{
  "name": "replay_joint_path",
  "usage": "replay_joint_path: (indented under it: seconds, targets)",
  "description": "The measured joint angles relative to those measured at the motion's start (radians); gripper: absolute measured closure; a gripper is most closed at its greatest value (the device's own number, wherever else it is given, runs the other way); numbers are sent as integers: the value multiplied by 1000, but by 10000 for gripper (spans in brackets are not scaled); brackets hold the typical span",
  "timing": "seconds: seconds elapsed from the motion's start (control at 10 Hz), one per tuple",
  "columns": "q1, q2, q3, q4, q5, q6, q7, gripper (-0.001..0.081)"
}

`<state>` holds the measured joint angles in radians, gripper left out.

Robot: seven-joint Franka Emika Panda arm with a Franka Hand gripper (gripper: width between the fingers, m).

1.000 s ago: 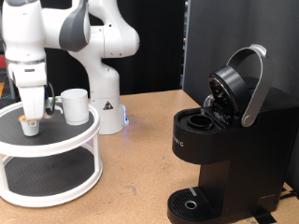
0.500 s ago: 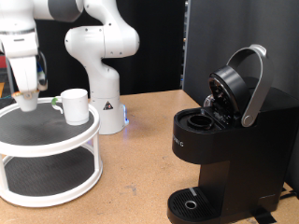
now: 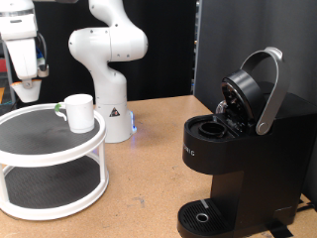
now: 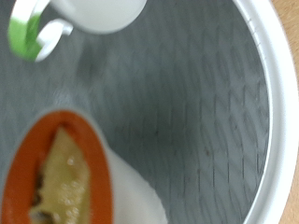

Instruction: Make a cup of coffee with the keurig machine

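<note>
Here the fingers [image 3: 28, 89] pinch a small pod [image 4: 70, 182] above the stand.

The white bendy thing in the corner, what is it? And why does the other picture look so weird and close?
That is a robot arm. At its end is a gripper, two fingers that pinch. One picture comes from a camera standing in the room. The close one comes from a camera on the robot's hand, looking along its fingers. The gripper holds a small coffee pod above a round white stand. A white cup sits on the stand. On the table stands the black keurig machine, with its lid open.
</note>
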<state>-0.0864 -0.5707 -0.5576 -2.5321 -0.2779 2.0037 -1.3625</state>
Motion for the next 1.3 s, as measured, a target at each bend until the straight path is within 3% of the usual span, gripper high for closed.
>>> replay_joint_path:
  seconds: [0.2,0.4,0.6,0.8,1.1,1.3]
  targets:
    - [41,1,1,-1,199,-2,75,711]
    - [91,1,18,10,334,-12,158,711]
    - [108,2,59,19,358,-12,249,711]
    - [111,2,59,16,379,-9,254,711]
    - [167,2,97,20,507,28,310,711]
    - [195,5,146,28,525,50,372,711]
